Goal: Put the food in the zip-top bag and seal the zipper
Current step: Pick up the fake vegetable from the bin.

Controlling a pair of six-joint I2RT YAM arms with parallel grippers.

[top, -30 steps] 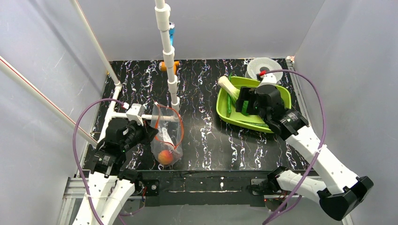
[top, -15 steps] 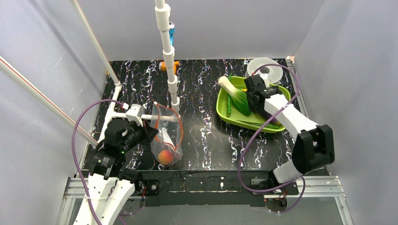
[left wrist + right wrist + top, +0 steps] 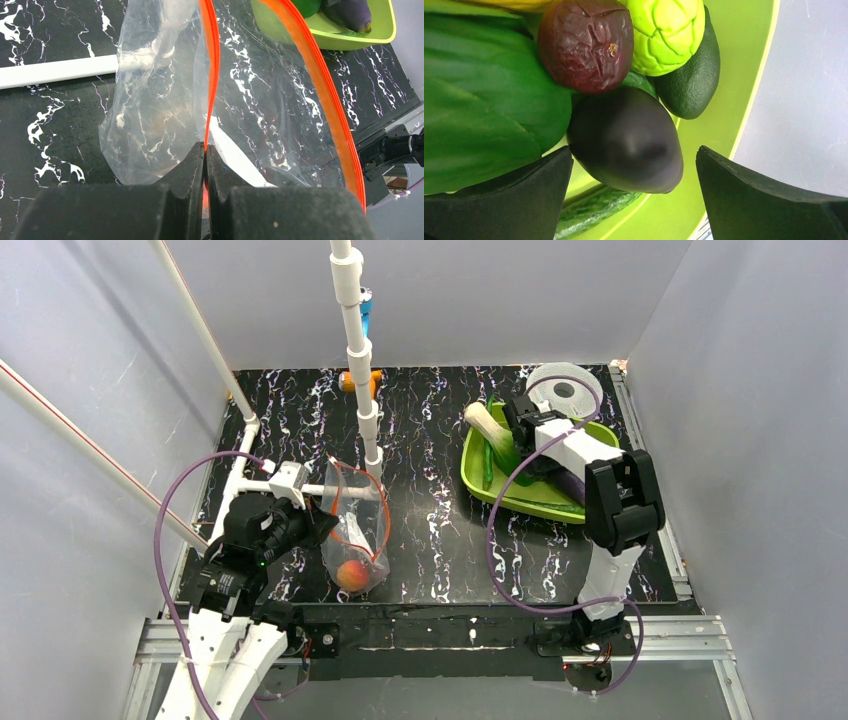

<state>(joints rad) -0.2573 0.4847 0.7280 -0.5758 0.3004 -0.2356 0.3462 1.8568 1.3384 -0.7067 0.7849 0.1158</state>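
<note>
The clear zip-top bag (image 3: 355,525) stands open at the front left with the orange-red peach (image 3: 351,574) inside. My left gripper (image 3: 318,523) is shut on the red-orange zipper (image 3: 210,75) at the bag's near edge (image 3: 205,148). My right gripper (image 3: 522,430) hangs low over the lime-green tray (image 3: 540,502). It is open (image 3: 634,150), its fingers on either side of the dark purple eggplant (image 3: 626,140) without touching it. Behind the eggplant lie a wrinkled dark red fruit (image 3: 586,45), the light green leafy ball (image 3: 666,32), the dark green avocado (image 3: 691,82) and a green pod (image 3: 594,210).
A white pipe frame (image 3: 358,350) rises just behind the bag, with a crossbar (image 3: 55,70) on the table. A white-stalked leafy vegetable (image 3: 490,425) lies in the tray's left part. A white round lid (image 3: 565,388) sits behind the tray. Grey walls close both sides.
My right arm has folded upright and brought its gripper down close over the food. My left gripper still holds the zipper in place.
</note>
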